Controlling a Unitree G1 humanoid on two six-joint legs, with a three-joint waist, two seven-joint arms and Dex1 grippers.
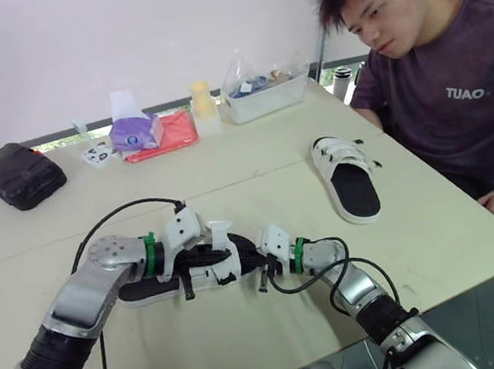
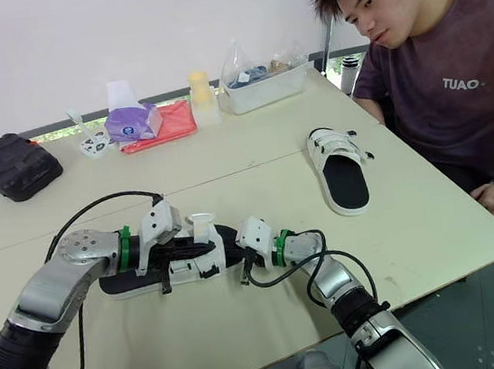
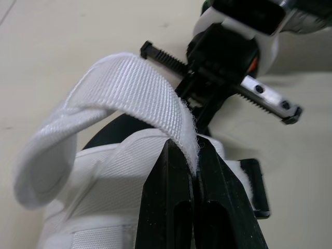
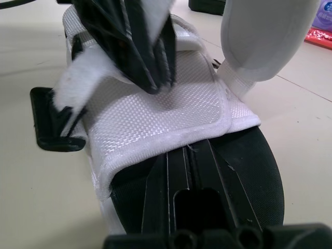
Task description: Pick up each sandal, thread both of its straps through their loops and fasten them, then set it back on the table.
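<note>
While left fingers (image 3: 166,207) pinch looped white woven strap (image 3: 129,88), right fingers (image 4: 158,197) lie together on black sole (image 4: 254,171).

I'm looking into what seems to be a lab or office test room: I'm seeing pale tables (image 1: 226,164) pushed together under a plain white wall (image 1: 118,38), a person (image 1: 451,76) sitting at the edge watching, and a black case (image 1: 18,175), tissue pack (image 1: 135,126) and clear plastic bin (image 1: 263,96) lying along the far side.
</note>
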